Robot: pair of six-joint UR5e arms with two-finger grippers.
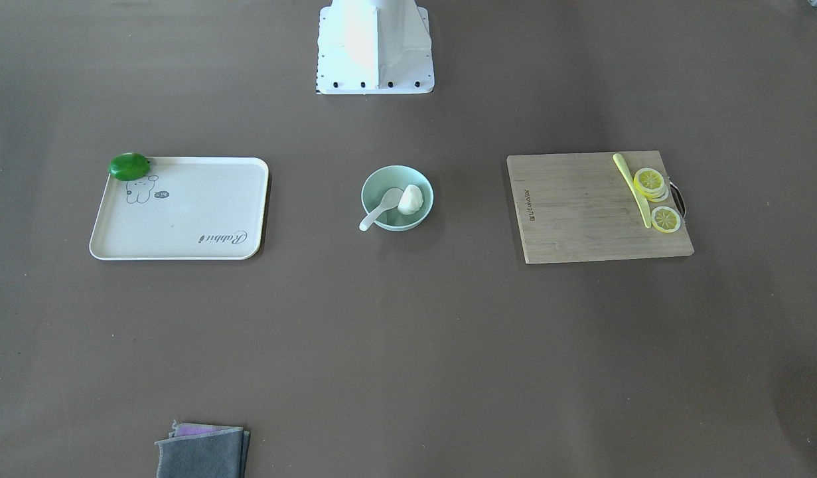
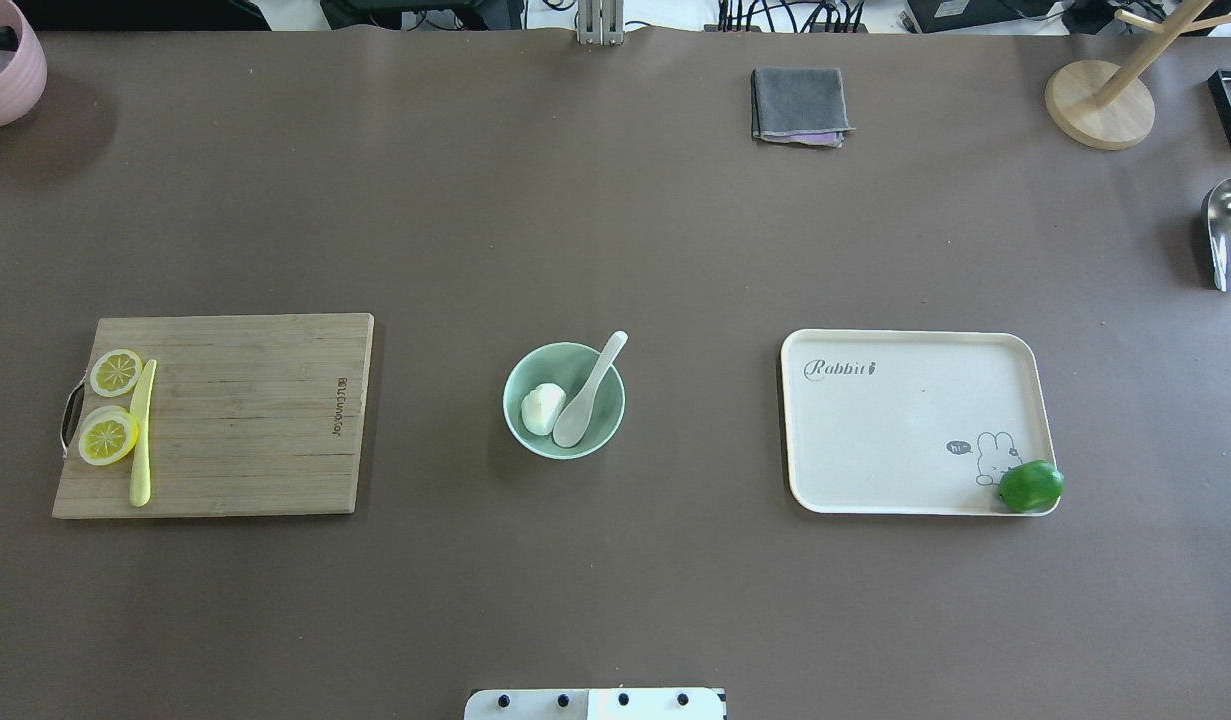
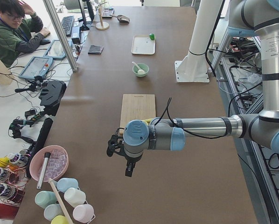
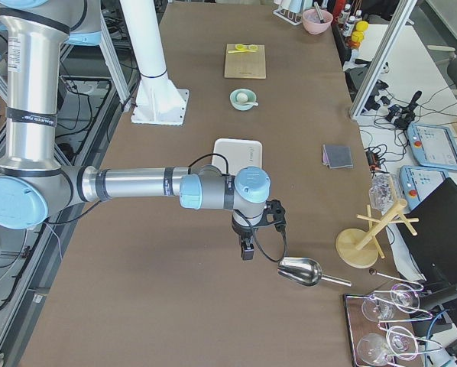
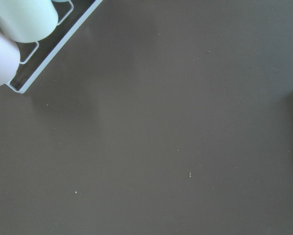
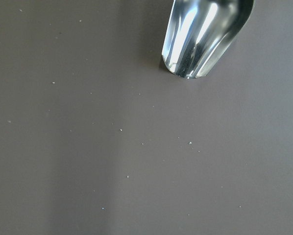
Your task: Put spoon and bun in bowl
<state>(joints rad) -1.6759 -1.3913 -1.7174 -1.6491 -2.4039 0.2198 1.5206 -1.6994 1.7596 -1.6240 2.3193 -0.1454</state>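
Observation:
The pale mint-green bowl point(image 2: 516, 383) stands at the table's middle, also in the front view point(image 1: 373, 180). The white bun point(image 2: 543, 408) lies inside it. The white spoon point(image 2: 587, 395) rests with its scoop in the bowl and its handle over the rim. My left gripper point(image 3: 129, 171) hangs over bare table at the left end, far from the bowl. My right gripper point(image 4: 246, 251) hangs at the right end beside a metal scoop point(image 4: 300, 271). Both show only in the side views, so I cannot tell whether they are open or shut.
A wooden cutting board point(image 2: 245, 415) with lemon slices point(image 2: 108, 437) and a yellow-green utensil point(image 2: 141, 432) lies left of the bowl. A cream tray point(image 2: 905, 420) with a green fruit point(image 2: 1030, 486) lies right. A grey cloth point(image 2: 799, 104), a wooden rack point(image 2: 1100, 103) and a pink bowl point(image 2: 5, 70) stand at the far edge.

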